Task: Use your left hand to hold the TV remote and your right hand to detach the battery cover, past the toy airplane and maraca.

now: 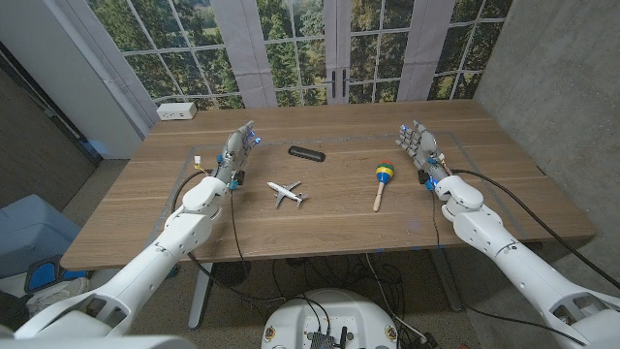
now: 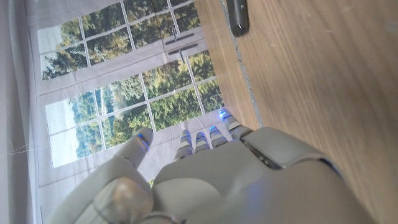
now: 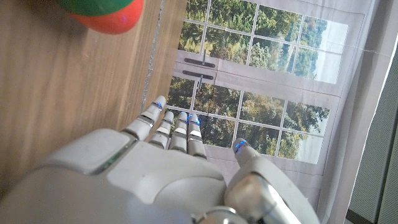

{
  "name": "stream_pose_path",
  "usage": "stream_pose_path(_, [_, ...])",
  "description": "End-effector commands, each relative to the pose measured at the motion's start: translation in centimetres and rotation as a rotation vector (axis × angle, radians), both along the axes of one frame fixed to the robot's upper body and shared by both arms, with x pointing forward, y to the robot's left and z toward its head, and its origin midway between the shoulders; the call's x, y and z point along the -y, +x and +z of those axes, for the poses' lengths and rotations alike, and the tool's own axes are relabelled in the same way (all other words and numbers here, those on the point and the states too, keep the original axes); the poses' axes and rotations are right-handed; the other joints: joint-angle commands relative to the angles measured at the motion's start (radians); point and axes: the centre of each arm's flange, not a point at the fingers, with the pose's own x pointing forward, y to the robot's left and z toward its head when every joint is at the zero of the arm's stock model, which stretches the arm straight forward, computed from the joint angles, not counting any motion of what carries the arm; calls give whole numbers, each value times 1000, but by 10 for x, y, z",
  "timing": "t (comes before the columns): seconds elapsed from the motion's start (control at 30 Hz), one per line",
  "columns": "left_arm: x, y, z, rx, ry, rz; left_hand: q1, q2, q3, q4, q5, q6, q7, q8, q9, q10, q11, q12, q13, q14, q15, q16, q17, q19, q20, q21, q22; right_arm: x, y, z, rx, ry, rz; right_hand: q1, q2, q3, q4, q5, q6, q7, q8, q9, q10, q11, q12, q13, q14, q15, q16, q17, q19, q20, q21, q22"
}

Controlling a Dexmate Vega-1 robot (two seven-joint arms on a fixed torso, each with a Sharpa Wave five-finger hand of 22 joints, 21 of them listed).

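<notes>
A black TV remote (image 1: 306, 153) lies on the wooden table beyond the toy airplane; its end also appears in the left wrist view (image 2: 237, 17). The white toy airplane (image 1: 286, 192) sits mid-table. A maraca (image 1: 383, 180) with a red, green and yellow head and a wooden handle lies to its right, and its head appears in the right wrist view (image 3: 102, 12). My left hand (image 1: 235, 153) stands left of the remote, fingers extended and apart, holding nothing. My right hand (image 1: 419, 147) stands right of the maraca, fingers likewise extended, holding nothing.
A white power strip (image 1: 177, 111) rests at the table's far left corner. A curtain printed with windows and a glass door hangs behind the table. A blue bin (image 1: 29, 233) is on the floor to the left. Bare tabletop (image 1: 339, 218) stretches along the near side.
</notes>
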Motion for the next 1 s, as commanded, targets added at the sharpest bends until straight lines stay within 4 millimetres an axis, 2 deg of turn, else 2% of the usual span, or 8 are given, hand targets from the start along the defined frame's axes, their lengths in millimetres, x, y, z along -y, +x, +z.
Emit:
stream_pose_path(0.03, [1,-25,2,34,7,38,9,52,7,-3,7,-3,-8,6,5,-4,0,7,5,-1,-58,7,0,-5,-109,5,4,12,-13,-20,-48,75,10,8,23,9,-7,6,16,7,12,5,14,6,8,5,10,-20,2,-3,8,-13,0,3])
stream_pose_path(0.2, [3,-28,5,42,35,74,11,31,2,-25,6,4,-12,12,6,19,11,16,5,18,-48,9,-8,17,-93,-1,4,13,-14,-22,-46,64,-11,10,26,13,-13,6,24,9,14,5,23,8,10,5,16,-14,1,-6,10,-12,-3,3])
stream_pose_path(0.37, [4,-34,13,70,95,134,11,10,-6,-57,3,42,-17,22,6,55,13,25,5,59,-28,15,-13,64,-58,-5,6,12,-14,-26,-49,60,-15,13,24,11,-27,2,33,18,16,5,38,20,13,6,30,6,5,-7,22,8,-5,4])
stream_pose_path(0.47, [4,-38,18,78,133,166,5,-3,-16,-81,-1,72,-27,25,8,88,8,31,6,111,7,22,-11,112,-12,-6,8,11,-16,-27,-51,56,-24,14,22,9,-34,-1,42,21,19,6,49,24,16,6,52,14,14,-6,38,19,-3,4])
stream_pose_path(0.57, [4,-40,23,86,172,198,3,-3,-15,-100,-2,88,-30,24,9,159,16,49,8,137,19,19,-11,118,11,-20,9,12,-16,-30,-53,54,-29,16,20,8,-42,-3,53,34,21,6,58,31,18,6,59,18,16,-6,45,22,-3,5])
stream_pose_path(0.8, [9,-40,40,114,301,255,13,-5,-12,-139,-6,136,-25,33,10,221,17,57,10,188,29,23,-13,136,39,-35,10,11,-17,-32,-54,49,-38,21,19,9,-51,-4,60,35,23,6,66,33,19,7,63,19,17,-7,49,23,-5,5])
stream_pose_path(1.0, [17,-38,53,143,388,284,17,-4,-9,-154,-7,153,-27,34,10,232,14,55,11,215,30,26,-13,153,43,-36,11,12,-15,-33,-62,58,-38,27,21,11,-60,-6,64,33,23,6,70,34,19,7,69,19,18,-8,52,24,-7,6])
